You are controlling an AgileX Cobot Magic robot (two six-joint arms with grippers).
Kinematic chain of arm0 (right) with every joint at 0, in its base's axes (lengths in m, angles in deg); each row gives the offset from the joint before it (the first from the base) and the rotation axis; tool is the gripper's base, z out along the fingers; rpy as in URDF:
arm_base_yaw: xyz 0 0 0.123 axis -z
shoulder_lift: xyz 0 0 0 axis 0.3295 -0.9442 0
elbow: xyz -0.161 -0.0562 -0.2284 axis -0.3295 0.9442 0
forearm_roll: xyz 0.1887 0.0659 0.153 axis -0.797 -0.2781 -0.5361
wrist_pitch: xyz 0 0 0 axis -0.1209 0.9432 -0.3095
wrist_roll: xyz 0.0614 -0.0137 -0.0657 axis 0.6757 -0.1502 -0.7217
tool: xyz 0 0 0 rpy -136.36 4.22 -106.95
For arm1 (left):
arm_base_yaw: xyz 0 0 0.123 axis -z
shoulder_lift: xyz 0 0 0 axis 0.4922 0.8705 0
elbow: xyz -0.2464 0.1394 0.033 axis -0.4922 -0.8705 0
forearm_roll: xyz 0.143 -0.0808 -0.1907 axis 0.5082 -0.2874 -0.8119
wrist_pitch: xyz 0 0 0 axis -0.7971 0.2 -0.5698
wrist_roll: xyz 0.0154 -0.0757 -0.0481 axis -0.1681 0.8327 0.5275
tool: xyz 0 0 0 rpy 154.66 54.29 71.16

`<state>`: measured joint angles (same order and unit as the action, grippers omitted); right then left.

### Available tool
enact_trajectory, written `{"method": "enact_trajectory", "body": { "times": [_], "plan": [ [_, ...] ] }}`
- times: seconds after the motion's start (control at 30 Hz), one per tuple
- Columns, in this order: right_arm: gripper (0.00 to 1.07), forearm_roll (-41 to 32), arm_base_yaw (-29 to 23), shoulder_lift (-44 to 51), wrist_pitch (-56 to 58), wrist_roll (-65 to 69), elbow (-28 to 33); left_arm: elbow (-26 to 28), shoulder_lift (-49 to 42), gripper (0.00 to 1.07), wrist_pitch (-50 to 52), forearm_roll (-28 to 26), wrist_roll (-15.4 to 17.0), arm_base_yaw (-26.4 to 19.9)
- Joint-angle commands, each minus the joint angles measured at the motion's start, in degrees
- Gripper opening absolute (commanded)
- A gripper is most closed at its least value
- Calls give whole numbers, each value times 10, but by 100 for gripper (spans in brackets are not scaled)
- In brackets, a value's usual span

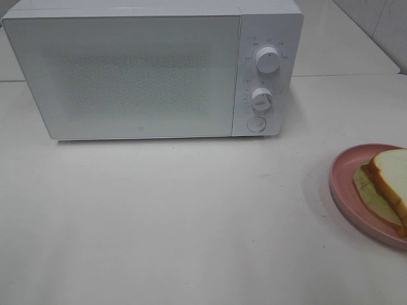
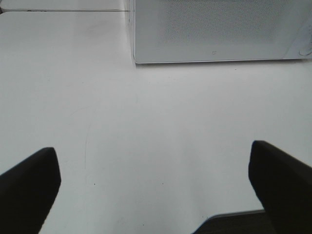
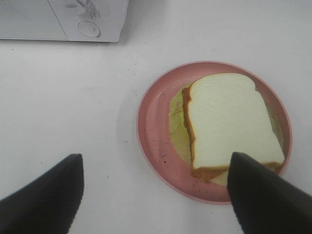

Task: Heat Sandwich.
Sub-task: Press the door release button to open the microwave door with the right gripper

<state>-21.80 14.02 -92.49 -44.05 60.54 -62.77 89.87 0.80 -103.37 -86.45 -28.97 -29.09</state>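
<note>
the white-bread sandwich (image 1: 389, 175) with tan crusts lay on a round pink plate (image 1: 343, 184) at the white table's (image 1: 159, 222) right edge, well apart from the boxy white microwave (image 1: 127, 70), its door closed. the right gripper (image 3: 155, 163) hung spread above the plate, and the left gripper (image 2: 153, 165) hung spread over the table.

The exterior camera, mounted high, looked down from the front at the microwave (image 1: 140, 70) and the counter (image 1: 159, 222), cutting the pink plate (image 1: 343, 184) at its right edge. The left wrist camera sat low over the counter behind the left end effector (image 2: 152, 146), facing the microwave's lower front. The right wrist camera looked steeply down, close, past the right end effector (image 3: 156, 156) at the whole plate, catching the microwave's control corner too.
</note>
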Motion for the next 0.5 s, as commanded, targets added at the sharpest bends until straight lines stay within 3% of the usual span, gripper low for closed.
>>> {"method": "enact_trajectory", "body": {
  "times": [0.03, 0.5],
  "plan": [
    [76, -2, 2, -41, -48, -1, 2, 0, -12, 98, 7, -2, 2, 3],
    [76, -2, 2, -183, -230, 33, 2, 0, -12, 98, 7, -2, 2, 3]
  ]
}}
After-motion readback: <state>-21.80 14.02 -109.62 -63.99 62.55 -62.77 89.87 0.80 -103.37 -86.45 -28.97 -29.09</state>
